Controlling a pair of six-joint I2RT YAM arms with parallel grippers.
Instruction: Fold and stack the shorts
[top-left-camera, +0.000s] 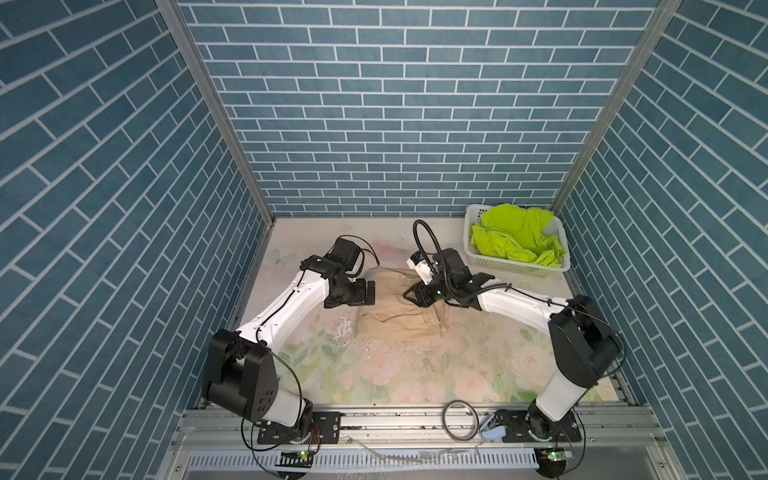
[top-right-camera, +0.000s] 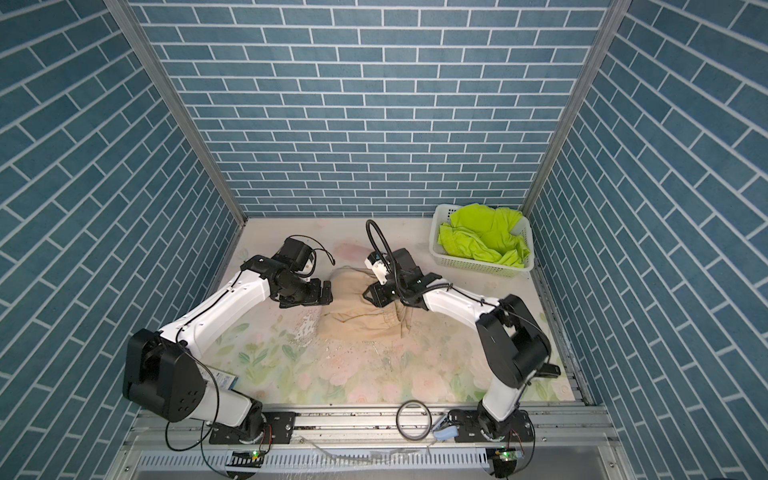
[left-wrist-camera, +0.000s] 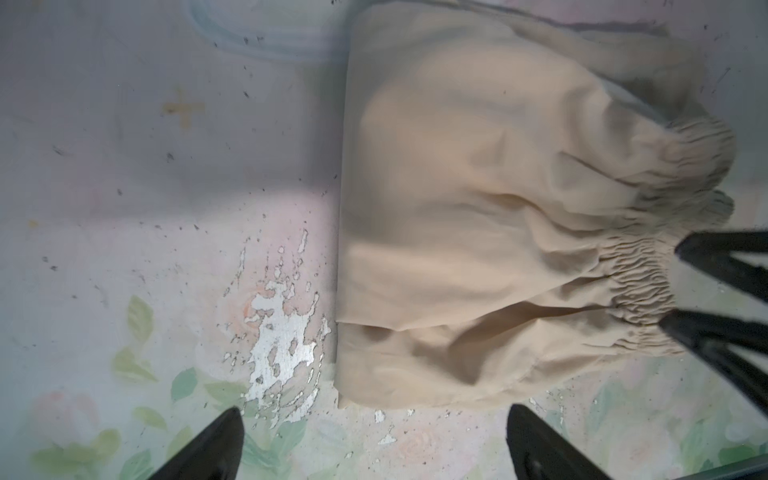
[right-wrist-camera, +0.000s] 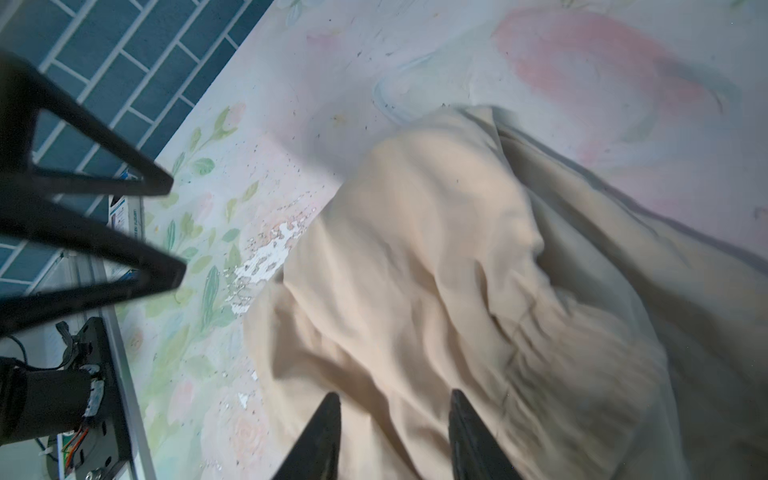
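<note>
While the beige soft-fabric shorts (top-left-camera: 390, 320) are lying folded over near the middle of the pastel floral-printed tabletop (top-left-camera: 395, 374), both arms are leaning in toward them from either side. In both top views the left gripper (top-left-camera: 369, 293) is hovering just beside the shorts' left edge, and the left wrist view is showing its two black fingers (left-wrist-camera: 226, 436) spread wide with only bare tabletop and a worn white patch (left-wrist-camera: 282, 340) between them, so it is gripping nothing. From the other side the right gripper (top-left-camera: 409, 295) is reaching over the top of the garment; in the right wrist view its fingers (right-wrist-camera: 326, 432) are standing partly apart above rumpled beige cloth (right-wrist-camera: 415, 270), with no fabric pinched between them. Seen from the left wrist, its tips are sitting right at the gathered elastic waistband (left-wrist-camera: 640, 266), though whether they are actually touching it is unclear. Well apart from all this, the neon lime-green shorts (top-left-camera: 515, 239) are sitting crumpled inside the white perforated plastic basket (top-left-camera: 515, 266) at the far right corner of the table.
</note>
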